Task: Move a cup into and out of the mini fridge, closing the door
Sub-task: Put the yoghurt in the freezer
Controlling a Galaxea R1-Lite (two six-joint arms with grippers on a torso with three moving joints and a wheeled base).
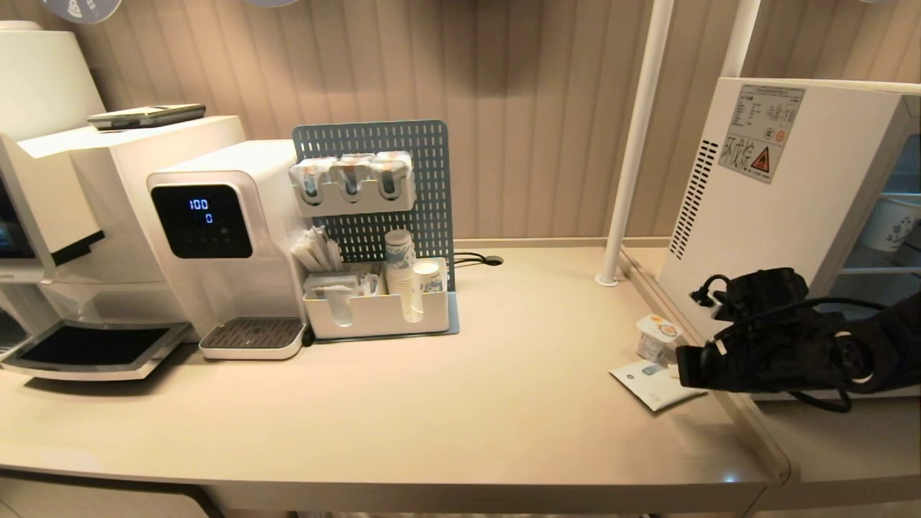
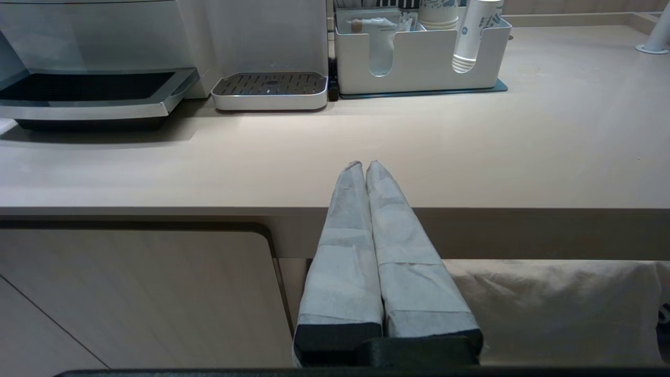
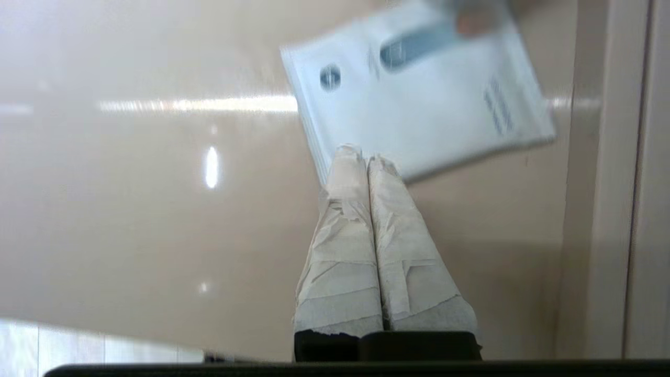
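Note:
The cup (image 1: 658, 337), a tiny white tub with an orange mark on its lid, stands on the counter beside the mini fridge (image 1: 784, 180). The fridge is a white box with a warning sticker on its side. At the right edge its inside shows, with a shelf and a patterned paper cup (image 1: 891, 223); the door is out of view. My right gripper (image 1: 676, 370) is shut and empty, pointing left, just in front of the cup. Its tips (image 3: 361, 154) hang over the edge of a flat white packet (image 3: 419, 94). My left gripper (image 2: 365, 165) is shut and parked at the counter's front edge.
A water dispenser (image 1: 216, 230) and a coffee machine (image 1: 57, 216) stand at the left. A pegboard organiser (image 1: 381, 302) holds paper cups at the back. A white pole (image 1: 633, 144) rises left of the fridge. A raised ledge (image 1: 727, 410) borders the fridge's platform.

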